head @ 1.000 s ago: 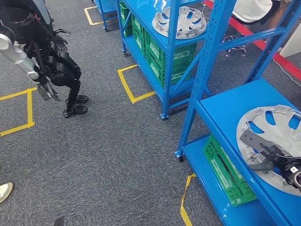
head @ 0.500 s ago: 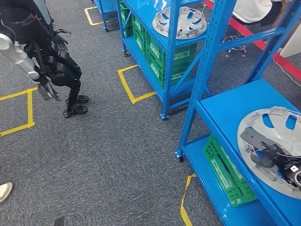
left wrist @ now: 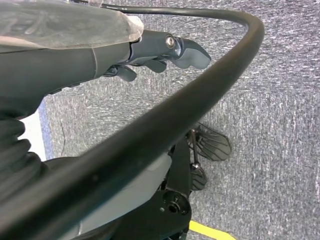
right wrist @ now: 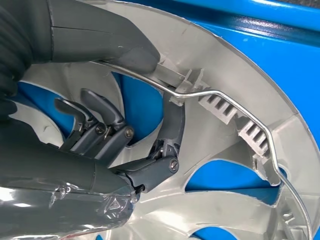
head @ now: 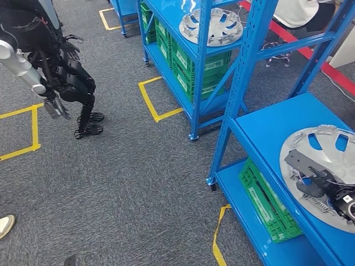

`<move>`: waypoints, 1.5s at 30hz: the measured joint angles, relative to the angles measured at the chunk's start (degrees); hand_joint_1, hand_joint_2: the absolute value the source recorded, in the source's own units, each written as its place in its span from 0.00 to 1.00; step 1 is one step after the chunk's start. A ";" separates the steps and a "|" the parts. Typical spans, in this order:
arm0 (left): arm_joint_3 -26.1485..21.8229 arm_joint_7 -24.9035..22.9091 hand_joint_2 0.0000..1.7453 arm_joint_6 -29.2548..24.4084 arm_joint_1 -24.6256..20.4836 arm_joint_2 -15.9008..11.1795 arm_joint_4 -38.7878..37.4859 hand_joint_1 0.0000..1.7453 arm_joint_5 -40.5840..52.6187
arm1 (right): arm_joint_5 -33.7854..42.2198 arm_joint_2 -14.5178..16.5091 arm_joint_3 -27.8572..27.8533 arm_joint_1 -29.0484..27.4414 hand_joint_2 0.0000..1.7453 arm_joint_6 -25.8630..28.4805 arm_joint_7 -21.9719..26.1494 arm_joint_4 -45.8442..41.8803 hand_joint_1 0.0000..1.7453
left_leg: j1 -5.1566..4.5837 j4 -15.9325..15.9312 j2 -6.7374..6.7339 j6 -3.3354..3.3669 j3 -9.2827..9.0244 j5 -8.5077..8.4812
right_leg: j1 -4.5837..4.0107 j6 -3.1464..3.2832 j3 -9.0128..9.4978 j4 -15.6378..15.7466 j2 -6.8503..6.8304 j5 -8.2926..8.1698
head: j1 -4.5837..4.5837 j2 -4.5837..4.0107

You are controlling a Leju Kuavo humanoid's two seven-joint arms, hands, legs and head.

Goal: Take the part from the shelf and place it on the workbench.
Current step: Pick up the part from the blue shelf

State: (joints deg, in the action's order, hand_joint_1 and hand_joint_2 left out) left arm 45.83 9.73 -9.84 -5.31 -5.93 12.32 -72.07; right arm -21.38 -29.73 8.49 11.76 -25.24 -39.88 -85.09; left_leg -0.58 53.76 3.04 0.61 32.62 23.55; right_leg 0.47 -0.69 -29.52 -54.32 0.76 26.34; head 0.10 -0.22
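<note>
the part (head: 324,166), a silver-grey wheel cover with open spokes, is seen lying flat on the upper blue board of the near shelf (head: 272,130), at the right of the head view. the right hand (head: 320,185) is laid on the cover's near side. in the right wrist view the right hand (right wrist: 113,135) is shown with its fingers (right wrist: 171,125) curled above a spoke opening of the part (right wrist: 226,145), one of them hooked against the rim, and the thick thumb pressed on the rim beside a wire ring (right wrist: 234,102) that runs round the inside edge. the cover is thus gripped at its rim, though it is still resting on the shelf board.

the left hand (head: 59,108) is held low at the far left of the head view, over grey carpet (head: 138,183) marked with yellow tape (head: 157,113). in the left wrist view the left hand (left wrist: 162,52) is seen with its fingers (left wrist: 190,52) loosely curled in, with nothing held.

green crates (head: 268,202) are stored on the lower board of the near shelf. a second blue shelf (head: 176,22) stands further off, carrying another wheel cover (head: 217,25) on top and more green crates (head: 192,69) beneath.
</note>
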 joint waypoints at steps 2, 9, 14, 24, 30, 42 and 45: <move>0.00 0.00 1.00 0.02 0.00 -0.01 0.01 0.00 0.03 | -0.13 0.00 -0.05 -0.08 1.00 -0.03 -0.01 0.03 0.40 | 0.00 0.00 0.00 0.00 0.00 0.00 | 0.00 0.00 0.00 0.00 0.00 0.00 | 0.00 0.00; 0.00 0.00 1.00 0.07 0.00 0.00 0.00 0.00 0.16 | -3.72 0.04 -1.34 -0.70 1.00 -2.31 0.13 0.07 0.02 | 0.00 0.00 0.03 0.01 -0.01 0.01 | 0.00 -0.01 0.04 0.01 -0.02 0.01 | -0.02 0.00; 0.00 0.00 1.00 0.05 0.00 0.01 0.01 0.00 0.15 | -4.84 0.36 -2.38 -0.90 1.00 -3.61 0.16 0.04 0.04 | 0.00 0.00 0.04 0.02 -0.03 0.01 | 0.00 -0.02 0.07 0.03 -0.02 0.02 | -0.01 0.00; 0.00 0.07 1.00 0.09 0.00 0.00 -0.01 0.00 0.20 | -5.69 0.98 -3.40 -1.10 1.00 -4.83 0.16 -0.03 0.22 | 0.00 -0.01 0.03 0.06 -0.17 0.05 | 0.00 -0.08 0.20 0.15 -0.01 0.06 | 0.00 0.00; 0.00 0.63 1.00 1.04 0.00 -0.09 0.01 0.00 0.51 | -7.10 2.01 -5.00 -2.26 1.00 -6.47 0.20 -1.01 0.77 | 0.00 -0.01 0.05 0.13 -0.27 0.10 | -0.02 -0.11 0.37 0.26 -0.03 0.08 | -0.03 0.00; 0.00 0.98 1.00 1.05 -0.02 -0.23 0.00 0.00 0.05 | -8.43 4.27 -6.78 -2.46 1.00 -7.74 0.15 -1.81 1.00 | 0.00 -0.02 0.02 0.15 -0.37 0.17 | -0.02 -0.14 0.50 0.32 -0.04 0.10 | -0.21 0.00; 0.00 1.02 1.00 0.94 -0.02 -0.23 -0.01 0.00 -0.03 | -8.21 4.51 -6.86 -2.32 1.00 -7.72 0.14 -1.81 1.00 | 0.01 -0.02 0.01 0.15 -0.38 0.17 | -0.03 -0.14 0.52 0.32 -0.03 0.10 | -0.18 0.00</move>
State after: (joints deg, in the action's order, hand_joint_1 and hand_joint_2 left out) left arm 45.83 10.74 -8.90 -5.33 -6.16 12.31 -72.11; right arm -29.59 -25.21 1.62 9.44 -32.96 -39.74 -86.90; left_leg -0.57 53.75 3.05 0.76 32.23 23.72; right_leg 0.45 -0.83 -29.00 -54.00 0.73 26.43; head -0.08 -0.22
